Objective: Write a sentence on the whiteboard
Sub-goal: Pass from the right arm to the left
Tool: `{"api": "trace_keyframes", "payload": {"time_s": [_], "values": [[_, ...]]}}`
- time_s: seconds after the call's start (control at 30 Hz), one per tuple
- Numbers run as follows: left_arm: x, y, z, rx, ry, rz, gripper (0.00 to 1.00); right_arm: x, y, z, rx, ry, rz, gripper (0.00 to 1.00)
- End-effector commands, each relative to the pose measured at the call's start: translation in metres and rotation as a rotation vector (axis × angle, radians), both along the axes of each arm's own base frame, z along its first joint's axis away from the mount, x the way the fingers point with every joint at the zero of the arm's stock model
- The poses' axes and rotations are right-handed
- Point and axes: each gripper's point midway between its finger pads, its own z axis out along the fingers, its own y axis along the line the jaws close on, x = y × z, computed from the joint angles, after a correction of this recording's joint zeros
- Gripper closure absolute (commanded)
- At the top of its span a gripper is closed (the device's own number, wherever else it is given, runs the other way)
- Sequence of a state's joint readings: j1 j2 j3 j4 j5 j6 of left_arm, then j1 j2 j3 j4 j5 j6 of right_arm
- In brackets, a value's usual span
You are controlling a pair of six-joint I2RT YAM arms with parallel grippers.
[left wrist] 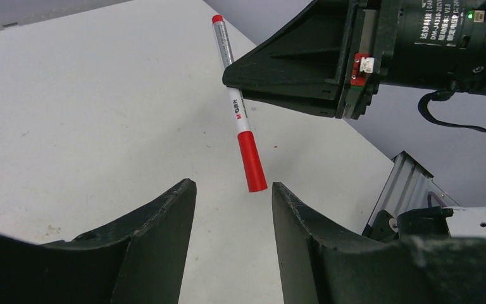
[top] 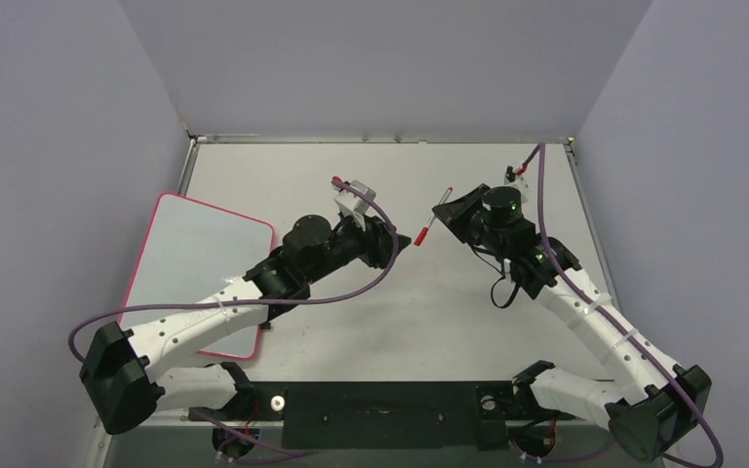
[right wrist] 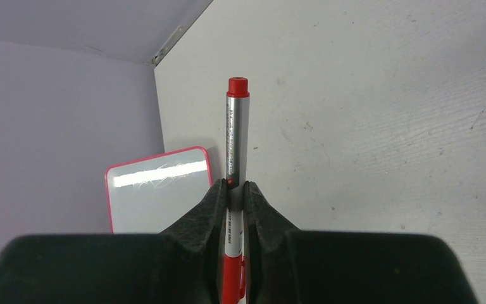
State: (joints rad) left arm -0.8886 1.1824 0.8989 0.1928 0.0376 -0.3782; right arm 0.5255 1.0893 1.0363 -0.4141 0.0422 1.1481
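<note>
Your right claw pinches the marker mid-barrel. Your left claw gapes just short of its cap. Centre the cap, grip squarely, pull straight. The whiteboard lies on the table, left.

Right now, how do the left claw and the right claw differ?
The left claw stands open and empty; the right claw is shut on the red marker's barrel. The left claw points at the marker's capped end, apparently not touching it; the right claw carries the marker off the table. Both are black two-finger claws, facing each other mid-table.
</note>
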Motion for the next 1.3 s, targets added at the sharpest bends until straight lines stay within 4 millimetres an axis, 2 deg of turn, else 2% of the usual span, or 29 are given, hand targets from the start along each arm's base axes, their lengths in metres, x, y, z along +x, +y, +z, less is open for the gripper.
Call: {"api": "trace_keyframes", "payload": {"time_s": [0.0, 0.4, 0.57, 0.73, 0.8, 0.9, 1.03, 1.27], "values": [[0.004, -0.022, 0.039, -0.139, -0.075, -0.028, 0.56, 0.001, -0.003, 0.037, 0.066, -0.078, -0.05, 1.0], [0.004, -0.051, 0.033, -0.148, -0.059, -0.099, 0.63, -0.006, 0.002, 0.039, 0.07, -0.085, -0.016, 1.0], [0.004, -0.056, 0.03, -0.146, -0.048, -0.105, 0.72, -0.008, 0.006, 0.04, 0.077, -0.09, 0.0, 1.0], [0.006, -0.063, 0.027, -0.123, -0.019, -0.115, 0.85, -0.01, 0.007, 0.042, 0.075, -0.098, 0.009, 1.0], [0.005, -0.065, 0.025, -0.12, -0.012, -0.125, 0.87, -0.012, 0.008, 0.043, 0.079, -0.102, 0.015, 1.0], [0.004, -0.067, 0.024, -0.123, 0.004, -0.13, 0.86, -0.016, 0.011, 0.044, 0.095, -0.11, 0.035, 1.0], [0.005, -0.069, 0.023, -0.114, 0.021, -0.133, 0.77, -0.019, 0.014, 0.047, 0.118, -0.132, 0.048, 1.0], [0.004, -0.069, 0.022, -0.111, 0.032, -0.138, 0.76, -0.023, 0.013, 0.045, 0.119, -0.136, 0.051, 1.0]]}}
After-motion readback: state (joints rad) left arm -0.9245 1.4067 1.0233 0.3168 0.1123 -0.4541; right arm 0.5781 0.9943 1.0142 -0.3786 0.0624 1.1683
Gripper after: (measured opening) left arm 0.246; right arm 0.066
